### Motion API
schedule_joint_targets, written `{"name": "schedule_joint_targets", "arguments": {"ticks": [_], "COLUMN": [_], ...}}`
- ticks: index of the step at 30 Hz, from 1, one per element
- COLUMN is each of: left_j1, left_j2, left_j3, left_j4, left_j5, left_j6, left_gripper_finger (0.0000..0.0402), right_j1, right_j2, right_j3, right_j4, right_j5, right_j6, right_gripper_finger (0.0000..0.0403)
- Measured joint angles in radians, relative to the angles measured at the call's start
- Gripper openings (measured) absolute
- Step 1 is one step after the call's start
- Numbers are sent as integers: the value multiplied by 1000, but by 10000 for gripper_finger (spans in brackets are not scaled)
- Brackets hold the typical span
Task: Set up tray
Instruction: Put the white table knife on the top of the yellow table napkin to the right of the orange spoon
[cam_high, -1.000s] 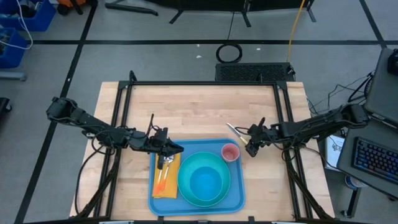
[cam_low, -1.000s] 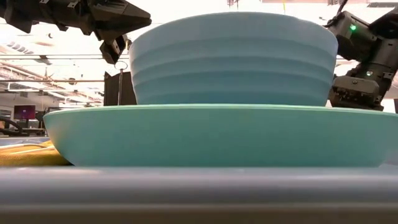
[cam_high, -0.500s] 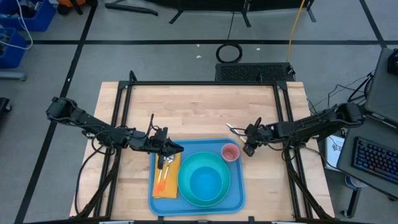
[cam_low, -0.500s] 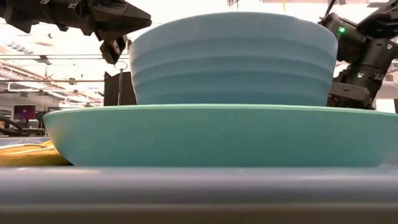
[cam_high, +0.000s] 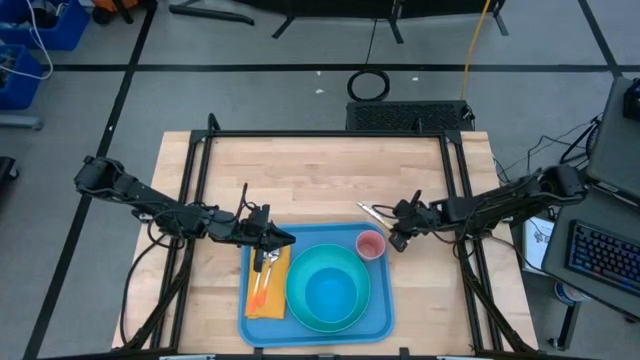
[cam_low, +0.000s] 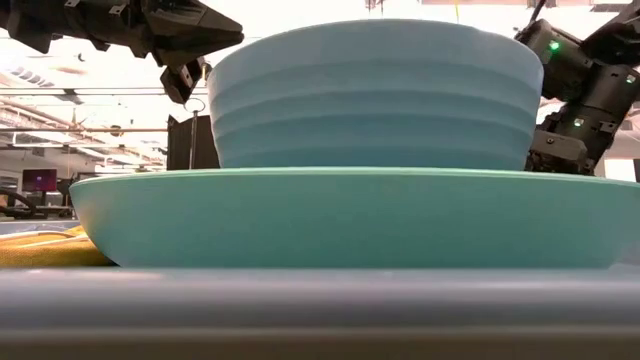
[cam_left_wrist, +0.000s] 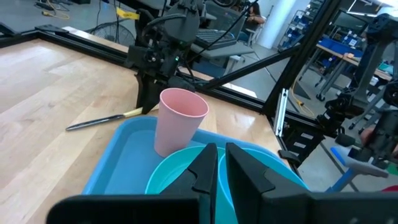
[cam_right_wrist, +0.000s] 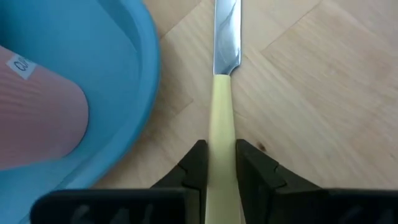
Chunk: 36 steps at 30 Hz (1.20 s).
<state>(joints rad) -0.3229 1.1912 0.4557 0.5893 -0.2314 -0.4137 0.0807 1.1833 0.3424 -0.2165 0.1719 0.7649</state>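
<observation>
Here the right gripper (cam_right_wrist: 216, 163) clenches a yellow-handled knife (cam_right_wrist: 222, 93) just beside the tray (cam_right_wrist: 134, 50), the pink cup (cam_high: 370, 245) close by, while the left gripper (cam_high: 283, 238), fingers nearly closed on nothing, hangs over the napkin (cam_high: 268, 298).

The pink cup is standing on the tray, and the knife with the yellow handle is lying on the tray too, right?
Not quite. The pink cup does stand on the tray, but the knife lies on the wooden table beside it. The right wrist view shows the right gripper fingers closed on its yellow handle.

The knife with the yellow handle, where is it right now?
In the high view the knife lies on the wooden table, just beyond the blue tray's far right corner, near the pink cup; the right gripper grips its handle.
</observation>
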Motion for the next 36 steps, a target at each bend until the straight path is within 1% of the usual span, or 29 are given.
{"name": "schedule_joint_targets", "arguments": {"ticks": [5, 15, 21, 24, 29, 32, 36], "left_j1": [0, 0, 0, 0, 0, 0, 0], "left_j2": [0, 0, 0, 0, 0, 0, 0], "left_j3": [0, 0, 0, 0, 0, 0, 0], "left_j4": [-4, -14, -17, -18, -18, -18, -17], "left_j5": [-5, -6, -6, -6, -6, -6, -7], "left_j6": [0, -2, -2, -2, -2, -2, 4], "left_gripper_finger": [35, 35, 35, 35, 35, 35, 35], "right_j1": [0, -1, 0, 0, 6, 14, 15], "right_j2": [-70, -225, -298, -337, -395, -418, -426], "right_j3": [-2, -5, -3, -3, -3, -3, -1], "right_j4": [-3, -57, -34, 18, 183, 301, 448], "right_j5": [39, 209, 325, 353, 345, 278, 131], "right_j6": [-24, -88, -155, -208, -331, -400, -448], "right_gripper_finger": [47, 47, 47, 47, 47, 46, 46]}}
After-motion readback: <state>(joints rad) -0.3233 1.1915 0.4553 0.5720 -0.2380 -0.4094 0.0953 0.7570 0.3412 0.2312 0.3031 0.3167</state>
